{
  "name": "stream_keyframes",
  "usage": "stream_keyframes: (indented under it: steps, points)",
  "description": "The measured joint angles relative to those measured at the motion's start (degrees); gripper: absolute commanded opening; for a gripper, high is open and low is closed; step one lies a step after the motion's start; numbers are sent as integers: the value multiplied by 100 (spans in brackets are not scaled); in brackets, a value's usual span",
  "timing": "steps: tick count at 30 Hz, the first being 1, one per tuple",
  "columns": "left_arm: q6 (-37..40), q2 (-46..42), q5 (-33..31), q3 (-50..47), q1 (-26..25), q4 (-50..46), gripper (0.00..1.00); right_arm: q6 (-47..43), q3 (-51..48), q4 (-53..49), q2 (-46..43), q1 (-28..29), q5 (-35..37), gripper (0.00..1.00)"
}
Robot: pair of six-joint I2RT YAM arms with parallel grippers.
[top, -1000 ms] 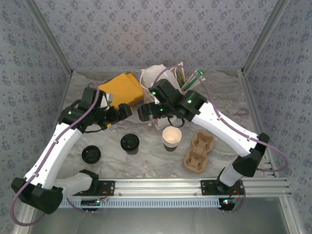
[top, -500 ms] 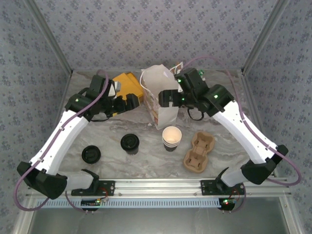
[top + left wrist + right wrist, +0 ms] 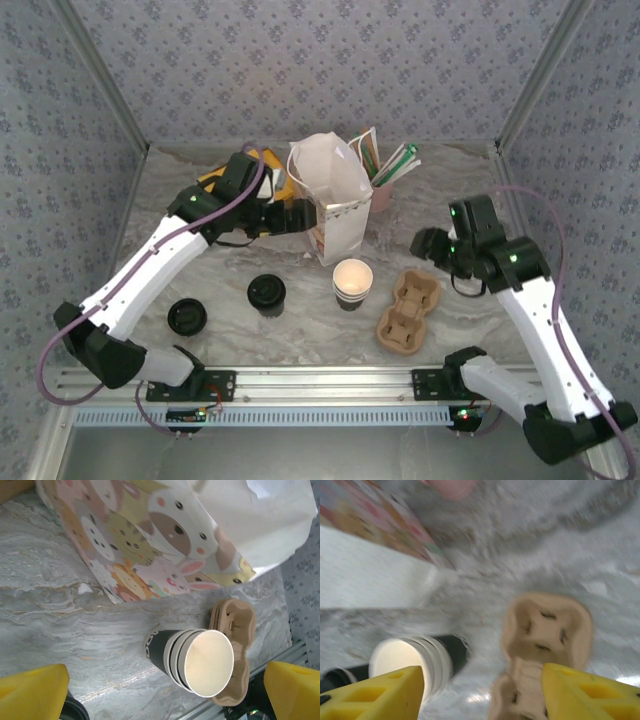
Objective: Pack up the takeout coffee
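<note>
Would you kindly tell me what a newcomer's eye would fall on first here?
The tall white paper bag printed with cartoon animals, standing open at the back middle of the table. Just in front of it stands a stack of empty paper cups, open-topped, with the brown cardboard carrier to its right.

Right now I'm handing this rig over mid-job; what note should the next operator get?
Left tool: open, empty, beside the printed paper bag.
Right tool: open, empty, near the far end of the cardboard carrier.
Takeout coffee: upright on the table, in front of the bag, left of the stacked paper cups, untouched.
Done: nothing packed.
Left: grasp the coffee, then probably seat it in the carrier or bag.
</note>
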Motion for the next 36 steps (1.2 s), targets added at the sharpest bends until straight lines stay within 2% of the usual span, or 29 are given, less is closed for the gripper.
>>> stream_keyframes:
  steps: [2,9,15,26,36]
  points:
    - [2,59,0,0,-79,20,100,155,-566,-173,-337,-15,-68,48]
    - [0,90,-15,0,-149,24,100,535,-2245,-374,-890,28,-271,49]
    - [-2,46,-44,0,-223,20,100,691,-2959,-2,-732,339,-470,48]
    - [-48,-24,-168,0,-332,2,100,614,-3244,787,57,389,-658,43]
    - [-70,-24,-192,0,-374,-31,100,-210,-2865,1285,809,-671,-721,44]
